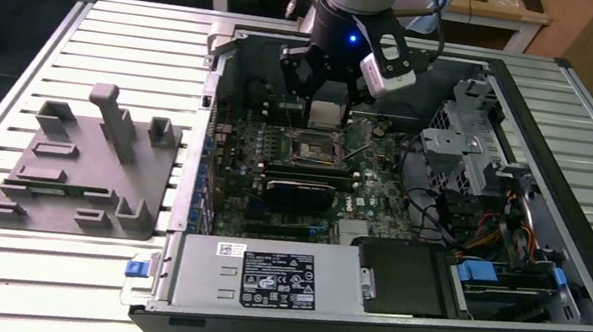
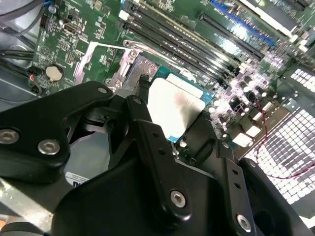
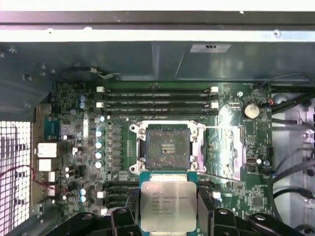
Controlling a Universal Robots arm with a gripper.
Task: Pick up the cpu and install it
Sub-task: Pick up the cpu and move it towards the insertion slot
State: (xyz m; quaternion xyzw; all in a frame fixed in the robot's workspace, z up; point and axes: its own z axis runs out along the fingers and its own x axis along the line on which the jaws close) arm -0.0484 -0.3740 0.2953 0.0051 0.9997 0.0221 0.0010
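Observation:
The cpu [image 3: 167, 209], a flat silver-topped chip on a green edge, is clamped between my black fingers [image 3: 124, 219] with my gripper [image 3: 167, 212] shut on it. In the first wrist view it hangs just short of the open socket [image 3: 167, 149], whose bare contact field shows inside its metal frame. The second wrist view shows the cpu [image 2: 173, 109] tilted above the motherboard. In the exterior view my gripper [image 1: 326, 109] holds the cpu [image 1: 327, 112] inside the open computer case, a little above and behind the socket [image 1: 312, 147].
Memory slots [image 3: 157, 97] run beside the socket. A grey plastic fixture tray [image 1: 81, 173] with upright posts lies on the slatted table at the exterior view's left. The power supply [image 1: 260, 276] and drive cage [image 1: 469, 145] crowd the case's front and right.

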